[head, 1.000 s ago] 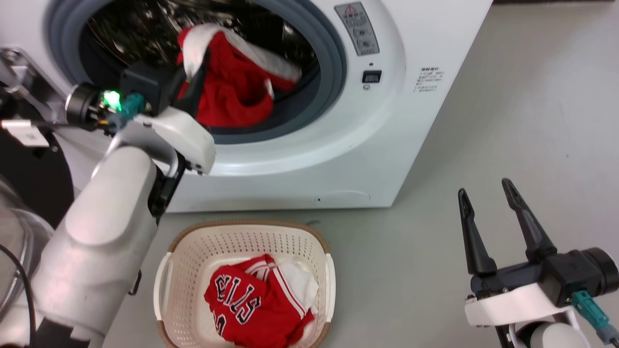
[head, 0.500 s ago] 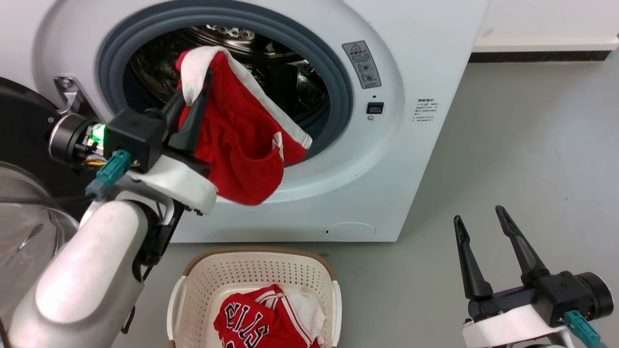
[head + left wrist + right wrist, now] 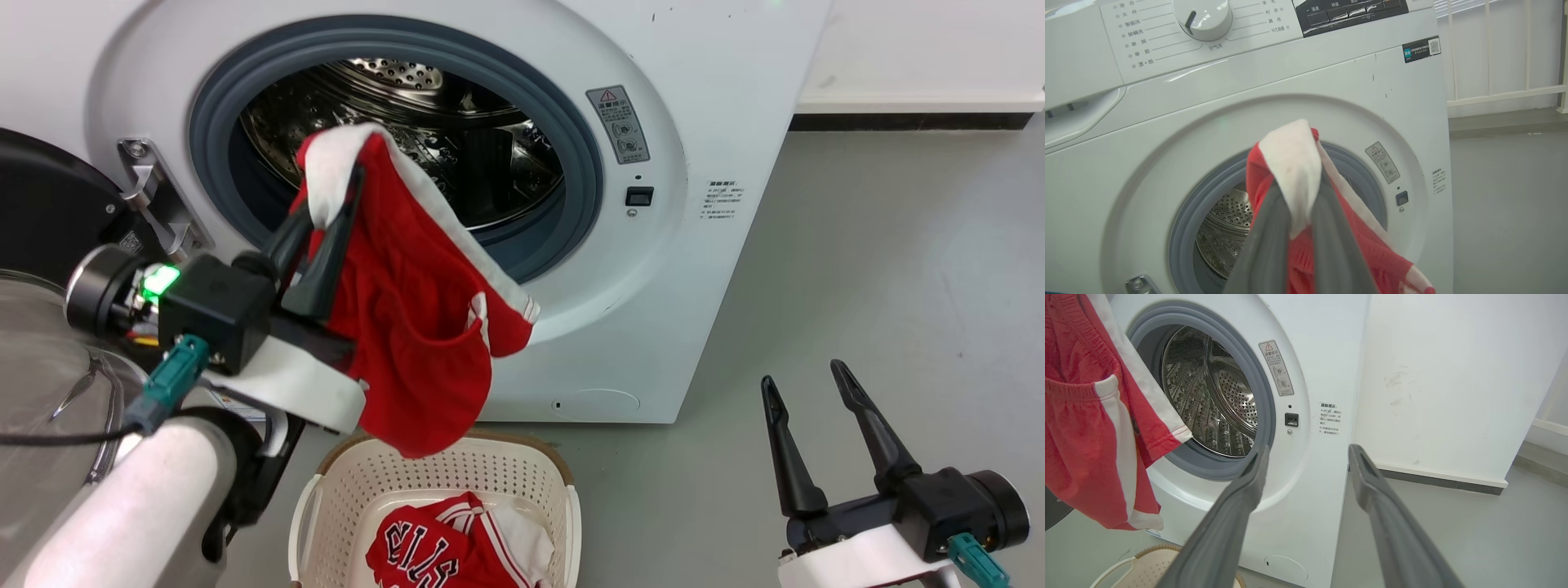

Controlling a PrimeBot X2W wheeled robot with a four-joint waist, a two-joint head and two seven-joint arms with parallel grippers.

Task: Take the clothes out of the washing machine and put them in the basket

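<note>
Since the jersey [image 3: 433, 555] already sits in the basket [image 3: 441, 478], only the red shorts [image 3: 416, 327] remain, pinched by the left gripper [image 3: 333, 188] above it, outside the washing machine [image 3: 694, 98] (drum [image 3: 392, 106] looks empty); right gripper [image 3: 803, 374] fingers spread, holding nothing.

Red garment [image 3: 416, 327] above basket [image 3: 457, 480], jersey [image 3: 429, 555] inside.

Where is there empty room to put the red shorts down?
In the basket, the back strip between its rear wall and the lettered jersey is bare. So is the grey floor between the washing machine and the right gripper. Nearer the camera, the jersey crowds the basket.
</note>
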